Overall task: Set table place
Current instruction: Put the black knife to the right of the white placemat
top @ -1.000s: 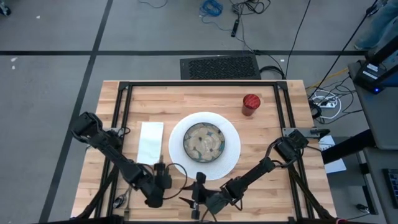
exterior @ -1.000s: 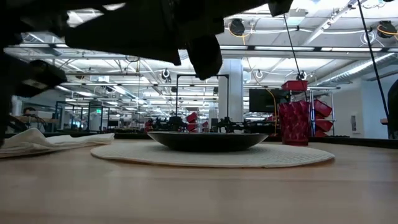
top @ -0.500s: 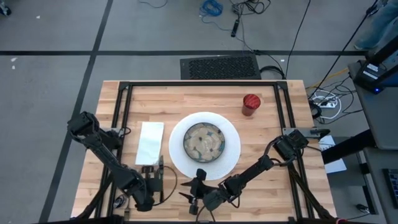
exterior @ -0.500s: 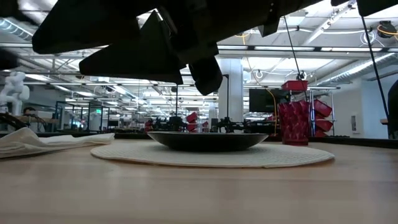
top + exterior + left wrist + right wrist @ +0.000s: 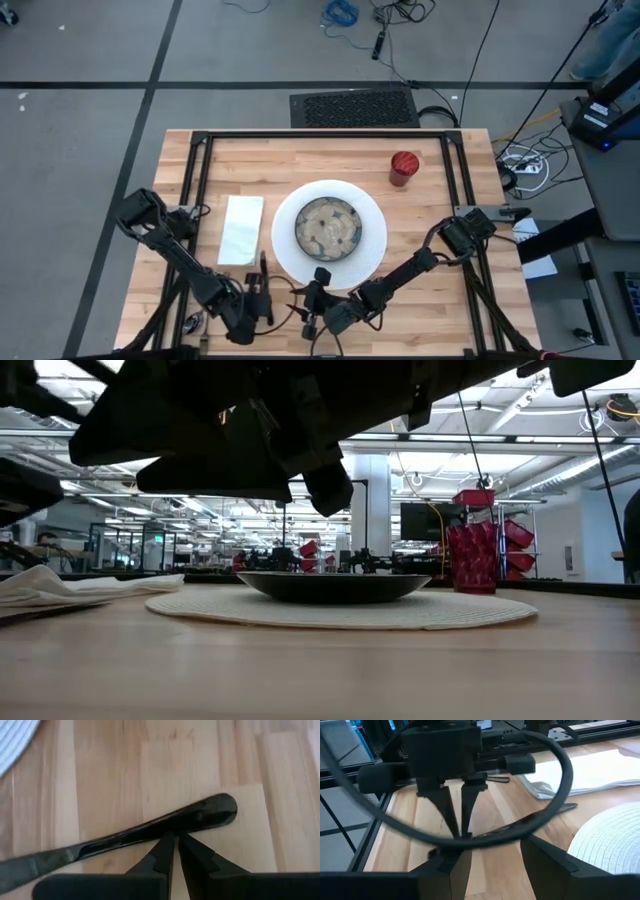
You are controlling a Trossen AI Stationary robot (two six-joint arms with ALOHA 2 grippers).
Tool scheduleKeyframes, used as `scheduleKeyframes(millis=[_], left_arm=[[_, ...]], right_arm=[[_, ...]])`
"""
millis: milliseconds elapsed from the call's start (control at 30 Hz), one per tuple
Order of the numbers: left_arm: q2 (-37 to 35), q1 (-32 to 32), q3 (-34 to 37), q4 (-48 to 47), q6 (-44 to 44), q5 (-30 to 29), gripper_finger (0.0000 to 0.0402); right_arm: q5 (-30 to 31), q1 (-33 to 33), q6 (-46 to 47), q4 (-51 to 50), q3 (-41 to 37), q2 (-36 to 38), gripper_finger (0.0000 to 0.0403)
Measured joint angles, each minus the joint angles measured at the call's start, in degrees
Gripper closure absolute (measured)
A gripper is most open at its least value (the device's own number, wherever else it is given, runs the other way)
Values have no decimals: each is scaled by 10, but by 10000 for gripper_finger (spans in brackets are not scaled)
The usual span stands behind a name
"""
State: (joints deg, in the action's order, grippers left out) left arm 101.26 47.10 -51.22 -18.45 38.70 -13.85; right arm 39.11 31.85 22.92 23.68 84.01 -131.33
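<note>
A dark metal cutlery piece [image 5: 262,263] lies lengthwise between the white cloth napkin [image 5: 242,228] and the big white placemat [image 5: 329,233], which carries the patterned bowl [image 5: 327,227]. My left gripper [image 5: 262,288] stands over the piece's near part, fingers pointing down and shut on it [image 5: 125,838]. My right gripper [image 5: 313,300] is partly open and empty just right of it, a little above the table and facing the left gripper [image 5: 458,827]. The red cup [image 5: 402,168] stands at the far right. Other cutlery [image 5: 191,322] lies at the near left edge. My left gripper pinches the cutlery piece's shaft [image 5: 161,827] between its two fingertips, a short way from the rounded end [image 5: 223,809]. The fingers [image 5: 451,815] come from above, pointing down, across the piece. It stays about level; whether it rests on the table [image 5: 200,755] I cannot tell.
The black metal frame [image 5: 198,180] runs along the table's left, far and right sides. Bare wood [image 5: 430,260] lies right of the placemat. In the low view the placemat [image 5: 420,612], bowl [image 5: 335,587] and cup [image 5: 472,558] stand beyond the arms.
My left gripper, still shut on the cutlery piece, has shifted a little toward the table's near edge. My right gripper has gone a little toward the far edge and stays partly open beside it.
</note>
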Motion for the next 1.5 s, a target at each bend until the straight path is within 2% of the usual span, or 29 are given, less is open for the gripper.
scheduleKeyframes(millis=[133,233,333,533,700,967,1167,1300,1500], left_arm=[[9,-24,1,52,-47,-8,384],[10,-42,-7,76,-80,-40,384],[10,-53,-25,79,-112,-58,384],[-1,-56,-64,43,-141,-48,384],[-34,-46,-92,-57,-131,-53,384],[-64,-42,-92,-234,-56,-166,384],[-61,-62,-53,-203,-25,-177,384],[-61,-69,-20,-160,-14,-159,384],[-61,-70,0,-116,-15,-130,384]], right_arm=[[-1,-3,1,-5,0,0,248],[-2,-3,8,-16,0,0,248],[-2,-3,25,-34,0,0,248],[0,-3,53,-73,0,0,248],[9,-4,67,-98,0,0,248],[27,-4,54,-89,0,-20,248],[14,-4,51,-72,1,-56,248],[15,-3,49,-75,2,-59,248],[-1,12,59,-147,2,-39,248]])
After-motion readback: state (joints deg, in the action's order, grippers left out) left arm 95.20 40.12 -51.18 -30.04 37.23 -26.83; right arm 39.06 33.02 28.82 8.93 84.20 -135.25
